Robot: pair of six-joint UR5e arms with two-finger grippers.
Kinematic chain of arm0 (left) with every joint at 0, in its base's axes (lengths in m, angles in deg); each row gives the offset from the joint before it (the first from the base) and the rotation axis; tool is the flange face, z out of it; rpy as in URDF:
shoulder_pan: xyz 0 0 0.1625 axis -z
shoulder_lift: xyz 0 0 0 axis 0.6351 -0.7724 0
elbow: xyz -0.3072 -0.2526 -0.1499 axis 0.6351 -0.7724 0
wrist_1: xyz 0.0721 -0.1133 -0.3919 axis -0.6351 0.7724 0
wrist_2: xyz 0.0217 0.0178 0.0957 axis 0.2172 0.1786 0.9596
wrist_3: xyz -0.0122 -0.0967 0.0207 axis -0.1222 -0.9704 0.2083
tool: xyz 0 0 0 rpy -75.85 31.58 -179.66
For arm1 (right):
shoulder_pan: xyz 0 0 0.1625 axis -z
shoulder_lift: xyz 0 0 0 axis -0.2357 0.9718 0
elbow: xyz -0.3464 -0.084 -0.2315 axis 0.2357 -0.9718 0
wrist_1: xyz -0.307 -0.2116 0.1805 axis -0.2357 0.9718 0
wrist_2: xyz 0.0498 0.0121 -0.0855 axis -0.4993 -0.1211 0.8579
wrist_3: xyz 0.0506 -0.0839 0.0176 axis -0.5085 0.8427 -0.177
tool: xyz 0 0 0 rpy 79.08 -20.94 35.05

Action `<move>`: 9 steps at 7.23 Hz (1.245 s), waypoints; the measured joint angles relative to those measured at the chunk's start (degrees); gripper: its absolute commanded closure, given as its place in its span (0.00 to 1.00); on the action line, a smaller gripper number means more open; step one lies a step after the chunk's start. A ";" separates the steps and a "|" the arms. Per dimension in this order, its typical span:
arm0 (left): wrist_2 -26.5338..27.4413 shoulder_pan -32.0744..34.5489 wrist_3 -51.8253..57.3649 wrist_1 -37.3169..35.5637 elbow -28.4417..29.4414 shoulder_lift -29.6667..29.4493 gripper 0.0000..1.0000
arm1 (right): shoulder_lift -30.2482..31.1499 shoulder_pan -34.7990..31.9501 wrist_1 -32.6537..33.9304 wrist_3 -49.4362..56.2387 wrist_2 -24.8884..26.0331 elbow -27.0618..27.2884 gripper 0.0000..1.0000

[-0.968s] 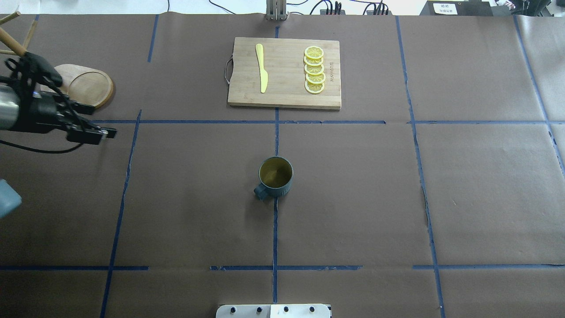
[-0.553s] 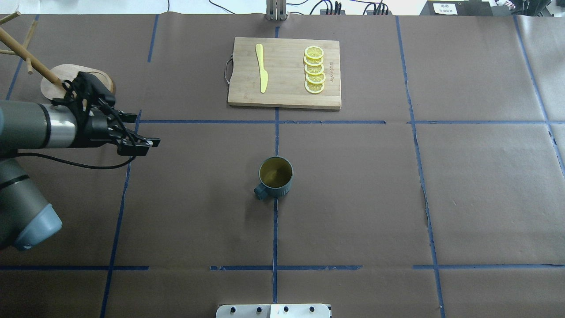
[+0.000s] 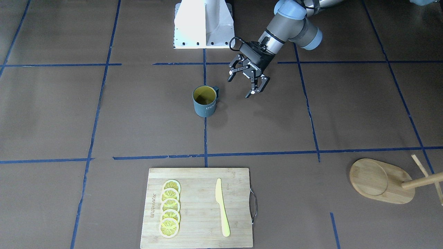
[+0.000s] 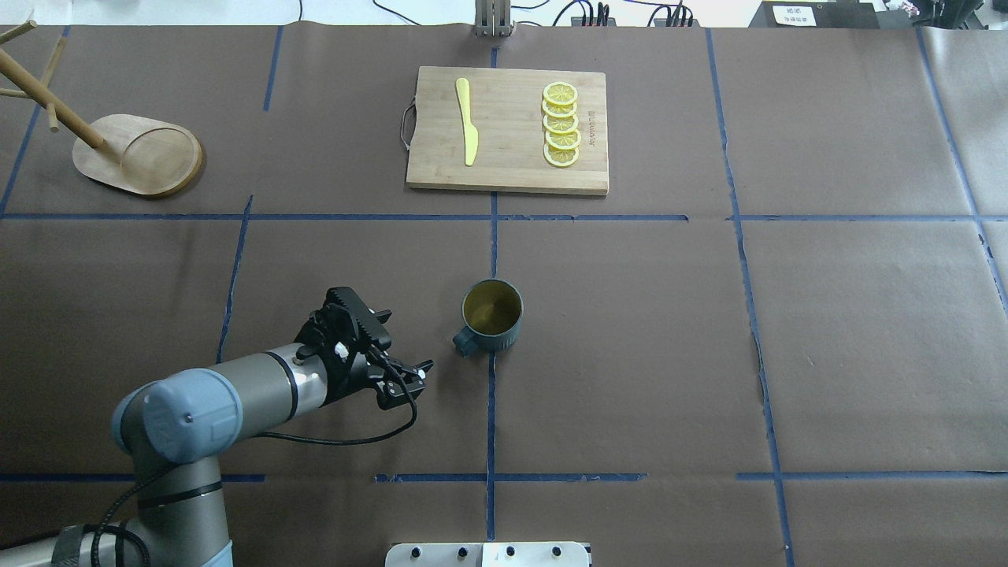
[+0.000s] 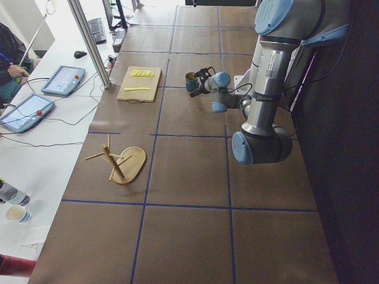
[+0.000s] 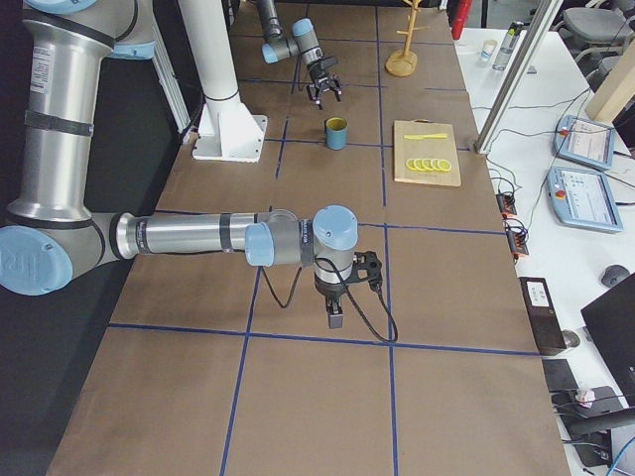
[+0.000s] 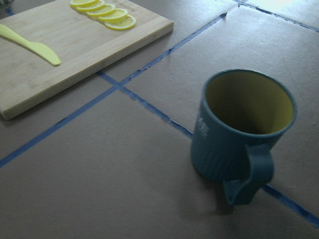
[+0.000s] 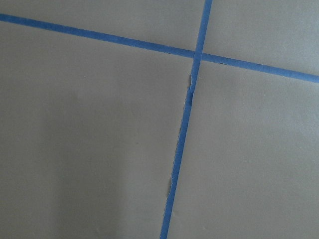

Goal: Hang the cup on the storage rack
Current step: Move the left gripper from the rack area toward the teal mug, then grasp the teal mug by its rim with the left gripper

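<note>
The cup (image 4: 492, 315), dark teal with a yellow inside, stands upright at the table's middle, its handle (image 4: 465, 342) turned toward the robot's left. It also shows in the front view (image 3: 205, 102) and stands in the right part of the left wrist view (image 7: 239, 134). My left gripper (image 4: 402, 378) is open and empty, low over the table just left of the handle and apart from it; its jaws spread in the front view (image 3: 242, 88). The bamboo storage rack (image 4: 138, 153) stands at the far left, empty. My right gripper (image 6: 334, 307) shows only in the right side view; it is open and empty.
A bamboo cutting board (image 4: 508, 130) with a yellow knife (image 4: 467, 122) and several lemon slices (image 4: 561, 124) lies at the far middle. Brown paper with blue tape lines (image 8: 184, 124) covers the table. The robot's base plate (image 3: 204, 24) sits at the near edge.
My left arm has swung from beside the rack at the far left toward the robot and rightward, ending close to the cup's handle. The cup has not moved.
</note>
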 measured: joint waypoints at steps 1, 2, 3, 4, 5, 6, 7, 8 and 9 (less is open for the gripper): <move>1.36 -0.89 -0.07 -0.02 1.79 -1.76 0.01 | 0.02 0.00 0.00 -0.01 -0.02 0.03 0.00; 1.82 -1.25 -0.07 -0.01 3.56 -3.58 0.01 | 0.02 0.00 0.00 -0.01 -0.03 0.05 0.00; 1.97 -1.43 -0.01 0.05 5.52 -5.65 0.01 | -0.01 0.00 0.00 -0.01 -0.03 0.05 0.00; 2.02 -1.48 0.05 0.12 6.73 -6.92 0.03 | -0.03 0.00 0.00 -0.01 -0.03 0.05 0.00; 2.02 -1.46 0.10 0.16 7.28 -7.48 0.13 | -0.03 0.00 0.00 -0.01 -0.02 0.05 0.00; 1.98 -1.28 0.17 0.12 7.49 -7.70 0.20 | -0.04 0.00 0.00 -0.01 0.02 0.05 0.00; 1.94 -0.91 0.22 0.01 7.59 -7.80 0.21 | -0.04 0.00 0.00 -0.01 0.04 0.05 0.00; 1.90 -0.60 0.24 -0.09 7.65 -7.93 0.22 | -0.04 0.00 0.00 -0.01 0.05 0.05 0.00; 1.86 -0.46 0.21 -0.19 7.73 -8.26 0.23 | -0.04 0.00 0.00 -0.01 0.05 0.05 0.00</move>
